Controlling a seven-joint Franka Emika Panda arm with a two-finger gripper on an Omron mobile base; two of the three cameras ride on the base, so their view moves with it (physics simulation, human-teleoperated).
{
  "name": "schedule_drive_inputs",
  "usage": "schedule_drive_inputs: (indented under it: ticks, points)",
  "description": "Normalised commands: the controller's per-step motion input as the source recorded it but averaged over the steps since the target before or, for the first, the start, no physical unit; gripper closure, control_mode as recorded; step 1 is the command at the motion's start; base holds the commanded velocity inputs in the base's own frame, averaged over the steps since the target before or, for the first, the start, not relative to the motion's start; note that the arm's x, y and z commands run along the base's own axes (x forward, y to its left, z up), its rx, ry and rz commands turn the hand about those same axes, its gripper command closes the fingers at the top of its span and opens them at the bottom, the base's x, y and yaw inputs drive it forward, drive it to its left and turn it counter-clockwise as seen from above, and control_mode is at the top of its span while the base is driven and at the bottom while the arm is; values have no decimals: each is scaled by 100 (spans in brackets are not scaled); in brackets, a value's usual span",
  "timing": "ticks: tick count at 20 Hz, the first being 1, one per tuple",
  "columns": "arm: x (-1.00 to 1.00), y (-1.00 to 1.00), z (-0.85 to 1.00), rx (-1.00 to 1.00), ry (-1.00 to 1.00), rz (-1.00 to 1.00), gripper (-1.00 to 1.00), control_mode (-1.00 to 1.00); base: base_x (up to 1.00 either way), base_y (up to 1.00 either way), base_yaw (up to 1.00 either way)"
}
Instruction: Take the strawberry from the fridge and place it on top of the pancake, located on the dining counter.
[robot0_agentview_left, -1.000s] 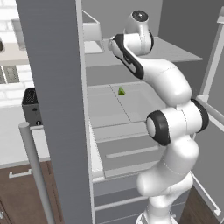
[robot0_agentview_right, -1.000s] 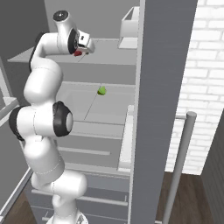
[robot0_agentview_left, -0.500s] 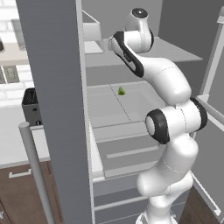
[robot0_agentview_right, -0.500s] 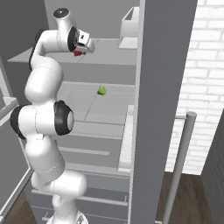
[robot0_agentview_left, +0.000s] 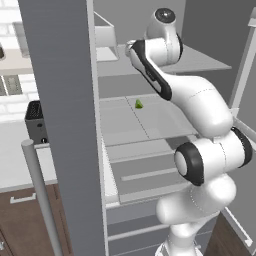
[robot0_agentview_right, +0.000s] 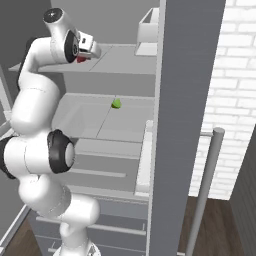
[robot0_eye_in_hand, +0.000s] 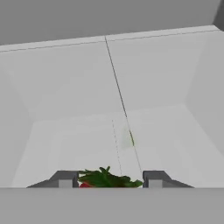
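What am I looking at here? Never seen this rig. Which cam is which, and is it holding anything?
It is a rendered kitchen. The white jointed machine is a robot arm on a base that can drive, reaching into an open grey fridge.

Two pictures come from cameras on the base, behind the arm, one to its left and one to its right; they show the same scene from two sides. The third comes from a camera on the hand, looking along the gripper, whose two dark fingertips rise at the bottom.

The gripper is up at an upper fridge shelf. Between its fingertips sits the strawberry, red with green leaves, so the gripper looks closed on it; the right base picture shows a bit of red at the hand.

On the shelf below lies a small green item, untouched.
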Motion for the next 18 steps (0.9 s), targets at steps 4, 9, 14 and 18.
schedule_drive_inputs:
  ticks: [4, 9, 14, 18]
  points:
    - [-100, -3, 0, 0, -4, 0, 100, -100, 0, 0, 0]
    - [-100, 0, -3, 0, 0, 0, 100, -100, 0, 0, 0]
    - [-100, 0, -46, -4, 15, 6, 100, -100, 0, 0, 0]
    - [-56, -2, -82, -7, 27, 12, 100, -100, 0, 0, 0]
